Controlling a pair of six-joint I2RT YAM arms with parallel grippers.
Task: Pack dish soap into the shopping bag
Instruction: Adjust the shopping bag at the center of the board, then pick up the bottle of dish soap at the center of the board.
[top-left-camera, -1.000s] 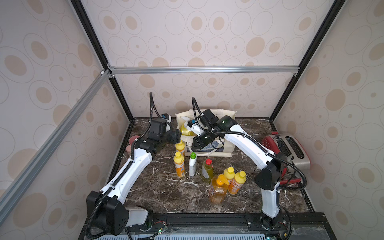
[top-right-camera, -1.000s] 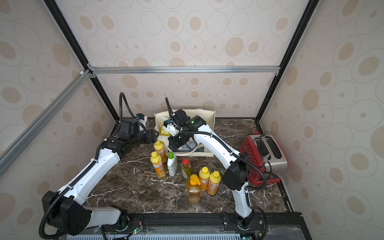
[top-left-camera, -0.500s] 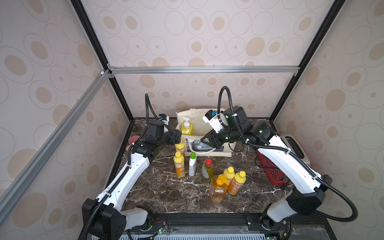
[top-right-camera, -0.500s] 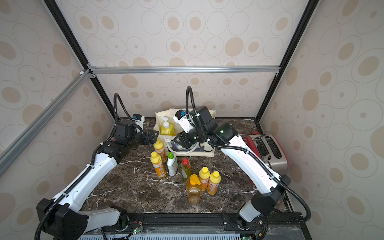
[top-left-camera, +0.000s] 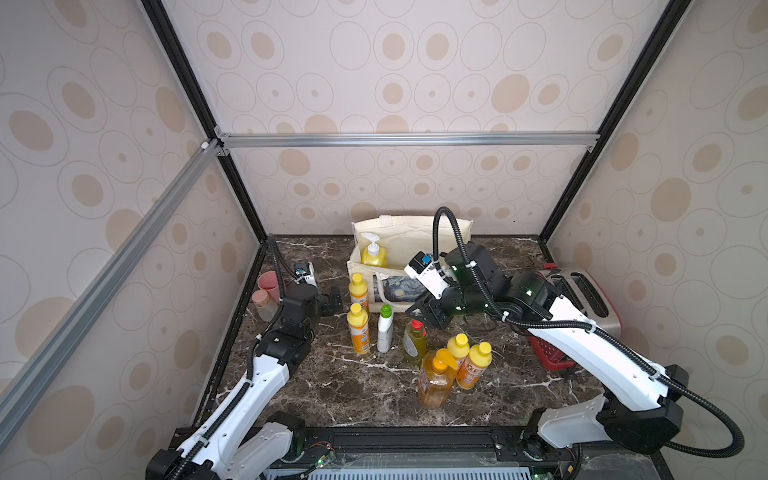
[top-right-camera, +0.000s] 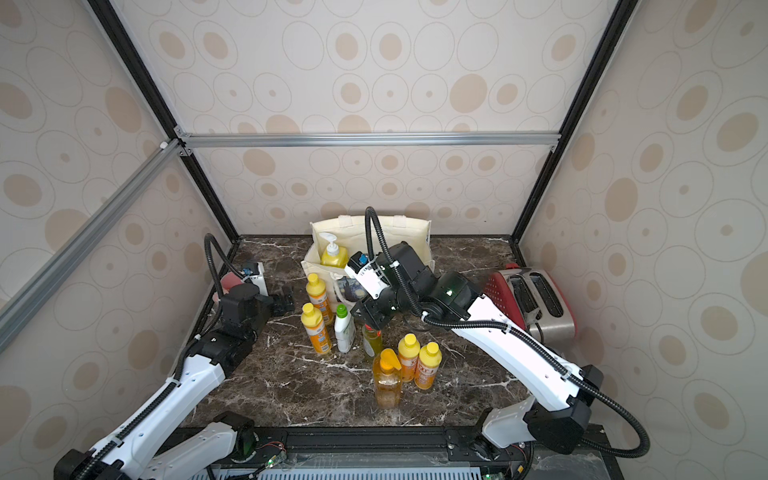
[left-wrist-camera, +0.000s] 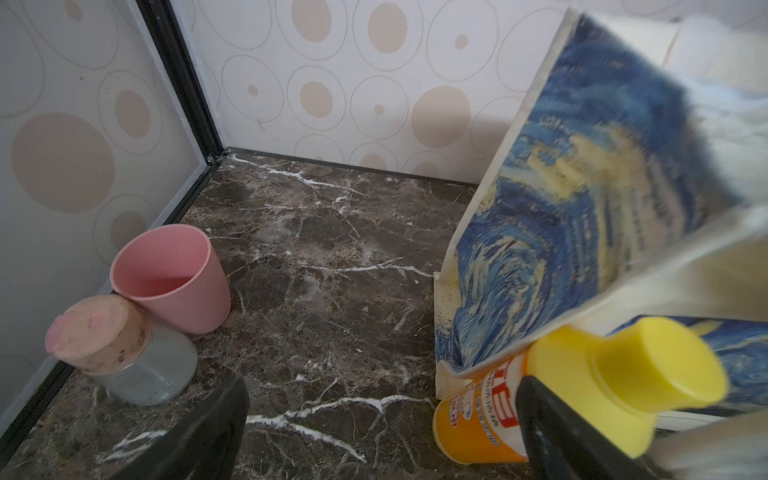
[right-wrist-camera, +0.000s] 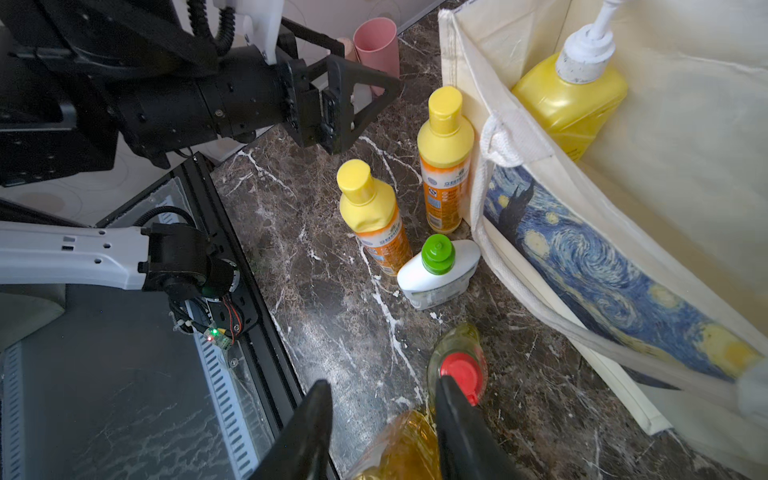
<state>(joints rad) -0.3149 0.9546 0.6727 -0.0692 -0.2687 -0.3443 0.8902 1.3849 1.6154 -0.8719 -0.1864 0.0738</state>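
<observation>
Right wrist view: my right hand (right-wrist-camera: 384, 386) hangs part-open and empty just above the red-capped bottle (right-wrist-camera: 459, 368), my left hand (right-wrist-camera: 357, 114) gapes empty left of the far orange bottle (right-wrist-camera: 444, 162), and just right of it the shopping bag (right-wrist-camera: 469, 83) stands far on the bench (right-wrist-camera: 332, 291), the yellow pump bottle (right-wrist-camera: 569, 95) inside.

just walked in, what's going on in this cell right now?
Two arms are packing dish soap into the shopping bag. The yellow pump bottle already stands inside it. Seven more bottles stand on the marble table in front. The right arm has its jaws open and empty right by the red-capped bottle. The left arm has its jaws wide open beside the small orange bottle next to the bag, not closed on it.
</observation>
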